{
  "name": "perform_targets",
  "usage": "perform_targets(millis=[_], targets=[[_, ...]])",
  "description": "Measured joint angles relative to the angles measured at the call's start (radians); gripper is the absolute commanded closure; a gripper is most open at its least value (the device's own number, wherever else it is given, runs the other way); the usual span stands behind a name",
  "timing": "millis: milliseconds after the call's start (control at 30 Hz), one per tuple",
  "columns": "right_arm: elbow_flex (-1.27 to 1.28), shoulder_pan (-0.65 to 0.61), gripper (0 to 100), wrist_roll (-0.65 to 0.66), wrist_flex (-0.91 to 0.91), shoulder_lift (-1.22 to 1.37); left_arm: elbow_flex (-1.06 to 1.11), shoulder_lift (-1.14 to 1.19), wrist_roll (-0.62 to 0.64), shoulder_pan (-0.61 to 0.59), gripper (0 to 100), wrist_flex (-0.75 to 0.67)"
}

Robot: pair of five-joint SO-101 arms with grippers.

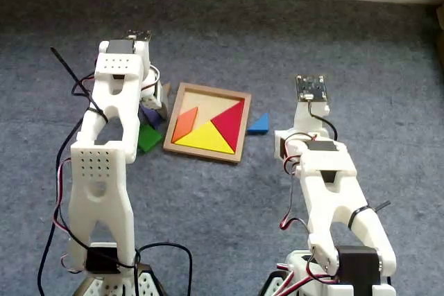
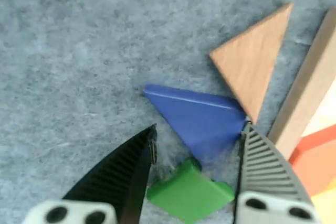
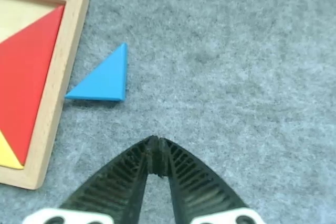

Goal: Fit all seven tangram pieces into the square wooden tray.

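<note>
The square wooden tray (image 1: pixel 216 90) lies mid-table and holds an orange piece (image 1: pixel 184 124), a yellow triangle (image 1: pixel 205 138) and a red triangle (image 1: pixel 229 121). Left of the tray, my left gripper (image 2: pixel 198 140) stands open, its fingers straddling a dark blue triangle (image 2: pixel 202 119). A green piece (image 2: pixel 189 192) lies just below that triangle, between the finger bases. A plain wood triangle (image 2: pixel 254 61) touches the dark blue one beside the tray rim (image 2: pixel 307 98). My right gripper (image 3: pixel 157 153) is shut and holds nothing, a short way from a light blue triangle (image 3: pixel 105 80) by the tray's right side.
Everything rests on grey-blue carpet-like cloth (image 1: pixel 347 46). The dark blue, green and wood pieces crowd together against the tray's left edge. Open cloth lies to the right of the light blue triangle (image 1: pixel 259 125) and in front of the tray.
</note>
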Motion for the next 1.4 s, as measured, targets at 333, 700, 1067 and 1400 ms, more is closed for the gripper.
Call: perform_targets(millis=[333,700,1067,1400], targets=[[0.0,0.0,98.8,0.0,0.0,0.0,0.0,0.006,-0.002,0.002,90,-0.025],[0.0,0.0,98.8,0.0,0.0,0.0,0.0,0.006,-0.003,0.018,92,-0.038],[0.0,0.0,98.8,0.0,0.0,0.0,-0.009,-0.025,-0.005,-0.025,72,-0.048],[0.0,0.0,98.8,0.0,0.0,0.0,-0.009,-0.025,-0.005,-0.034,72,-0.193]])
